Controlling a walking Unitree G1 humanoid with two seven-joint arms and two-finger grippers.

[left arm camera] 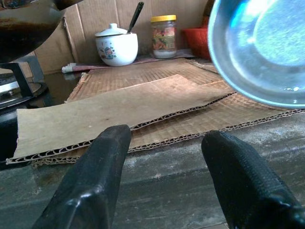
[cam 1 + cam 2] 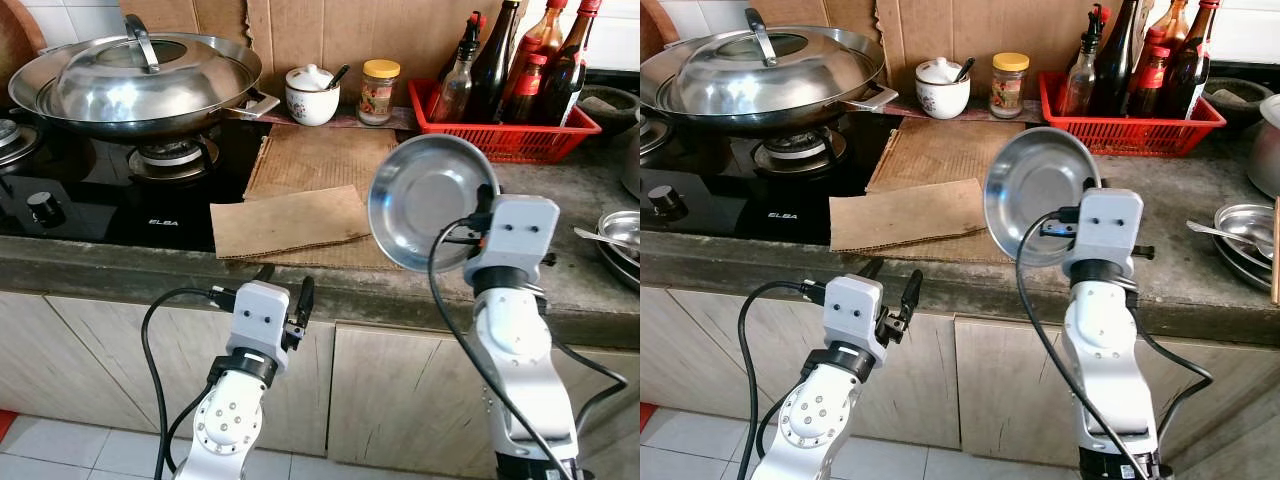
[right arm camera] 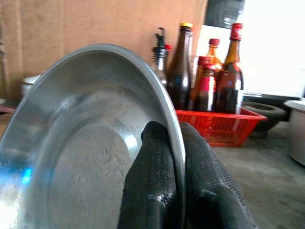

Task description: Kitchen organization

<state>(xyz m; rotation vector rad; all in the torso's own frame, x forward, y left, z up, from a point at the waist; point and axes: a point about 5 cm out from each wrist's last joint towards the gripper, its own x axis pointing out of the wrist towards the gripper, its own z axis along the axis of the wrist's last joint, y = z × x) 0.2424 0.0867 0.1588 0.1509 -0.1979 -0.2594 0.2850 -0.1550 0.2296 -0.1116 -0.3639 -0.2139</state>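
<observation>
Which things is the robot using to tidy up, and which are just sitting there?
In use:
- steel plate, pinched at its rim by the right gripper
- left gripper, open, at the counter edge

Just sitting:
- wok on the stove
- cardboard sheets
- white sugar pot
- jar
- red basket of bottles

Home kitchen, gas stove point(image 2: 120, 190), wok point(image 2: 135, 80)

Bottle point(image 2: 578, 50) tops cut by the top edge. Right gripper point(image 2: 487, 205) fingertips hidden behind the plate point(image 2: 425, 200) rim. Plate cropped at 2 edges in the left wrist view. Jar point(image 2: 379, 92) label too small to read. Bowls point(image 2: 622, 240) clipped by the right edge.
</observation>
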